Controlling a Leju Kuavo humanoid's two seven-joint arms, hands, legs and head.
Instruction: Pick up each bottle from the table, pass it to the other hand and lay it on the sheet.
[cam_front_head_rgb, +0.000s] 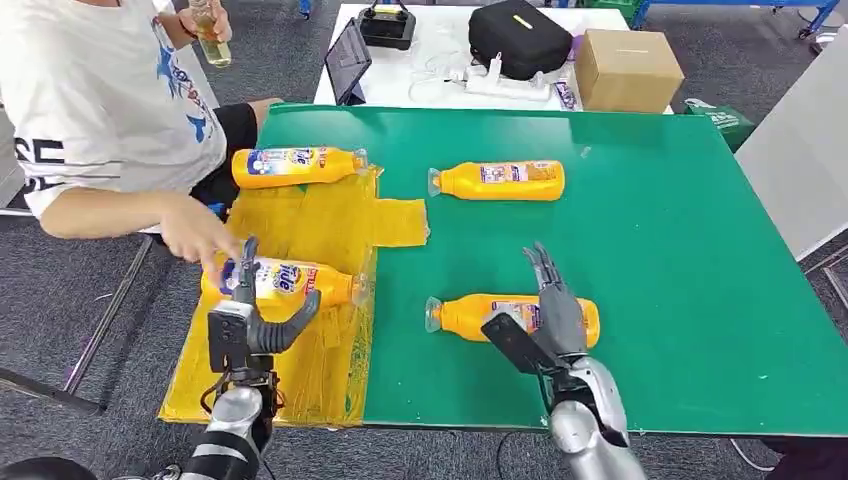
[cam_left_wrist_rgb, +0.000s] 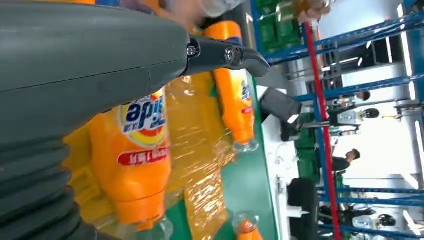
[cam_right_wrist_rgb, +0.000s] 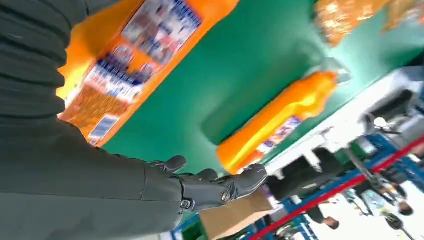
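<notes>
Head view, bottle (cam_front_head_rgb: 283, 281) on sheet (cam_front_head_rgb: 300, 330) edge

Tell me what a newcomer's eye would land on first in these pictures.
Four orange bottles lie on their sides: two on the yellow sheet at the left edge of the green table, two on the bare green. The left hand is at the near sheet bottle, where a person's hand also reaches in. The right hand hovers open over the near table bottle.
</notes>
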